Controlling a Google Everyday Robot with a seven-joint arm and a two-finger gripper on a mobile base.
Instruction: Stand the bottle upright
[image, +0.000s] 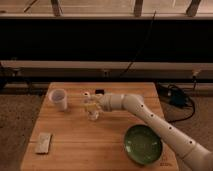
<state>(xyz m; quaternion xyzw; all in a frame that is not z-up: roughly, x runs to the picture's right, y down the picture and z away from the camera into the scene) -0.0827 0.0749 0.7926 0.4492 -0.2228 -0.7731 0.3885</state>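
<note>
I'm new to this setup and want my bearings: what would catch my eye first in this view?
The white robot arm stretches from the lower right across the wooden table, with its end effector at the table's middle, right at the small yellowish bottle. A green plate lies near the front right corner under the arm. A white mug stands at the back left.

Nothing written can be read anywhere here. The wooden table (75, 150) carries a small dark mark near its front right corner, perhaps a stamp or sticker, but its characters cannot be made out. The flat grey slab (43, 142) at the front left shows only a plain face. The gripper (92, 111) hangs over the table's middle, at the bottle (89, 105); neither bears legible print.
</note>
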